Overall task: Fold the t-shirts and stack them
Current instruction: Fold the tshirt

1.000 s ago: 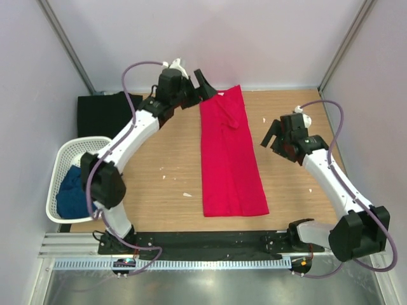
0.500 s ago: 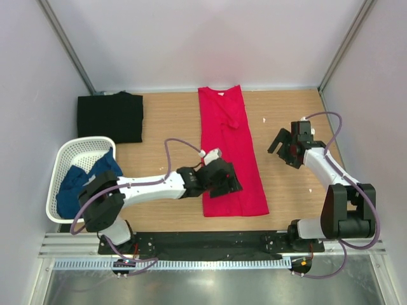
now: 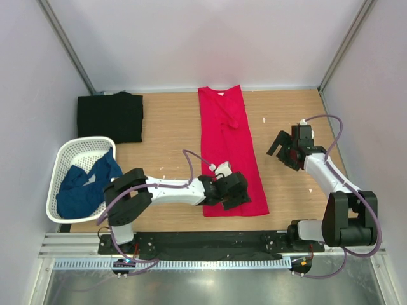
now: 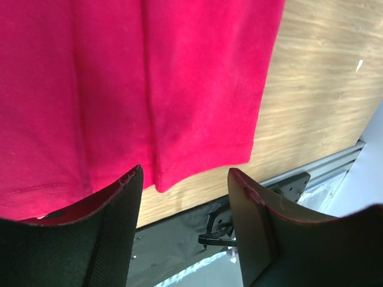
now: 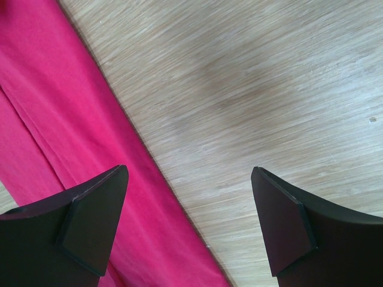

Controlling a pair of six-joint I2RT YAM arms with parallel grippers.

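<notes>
Red t-shirt: long, narrow, smooth-folded strip

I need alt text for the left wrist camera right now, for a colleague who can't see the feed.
The red t-shirt fills the upper left, its near hem corner lying just below the left gripper, whose two dark fingers stand open with nothing between them. Bare wooden table runs to the right, and a metal edge rail shows at the bottom.

Red t-shirt matt knit cloth; table smooth grained wood; basket white plastic mesh; base plate brushed metal.
</notes>
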